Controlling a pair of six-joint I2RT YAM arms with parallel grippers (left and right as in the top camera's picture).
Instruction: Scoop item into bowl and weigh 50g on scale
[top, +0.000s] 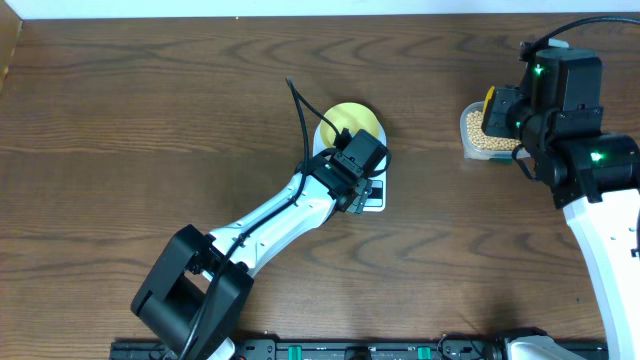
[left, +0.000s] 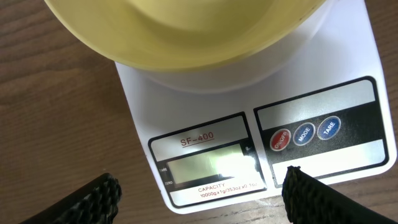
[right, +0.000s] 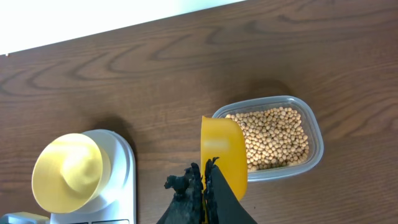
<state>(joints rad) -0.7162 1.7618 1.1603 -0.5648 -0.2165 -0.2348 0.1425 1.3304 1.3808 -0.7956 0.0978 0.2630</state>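
The pale yellow bowl (top: 348, 120) (left: 186, 31) (right: 67, 171) stands empty on the white scale (top: 376, 203) (left: 249, 118) (right: 119, 174). My left gripper (top: 357, 163) (left: 200, 202) hovers open over the scale's front edge, one finger on each side of the lit display (left: 208, 165), holding nothing. The beans (top: 490, 142) (right: 273, 137) lie in a clear tub (top: 466, 132) (right: 314, 134) at the right. My right gripper (top: 512, 112) (right: 204, 173) is shut on the handle of a bright yellow scoop (top: 490, 100) (right: 222, 152), whose empty bowl hangs over the tub's left end.
The scale has three round buttons (left: 303, 134), red and two blue, right of the display. The left arm (top: 260, 225) runs diagonally from the table's front edge to the scale. A bare wooden tabletop (top: 150, 120) spreads to the left and between scale and tub.
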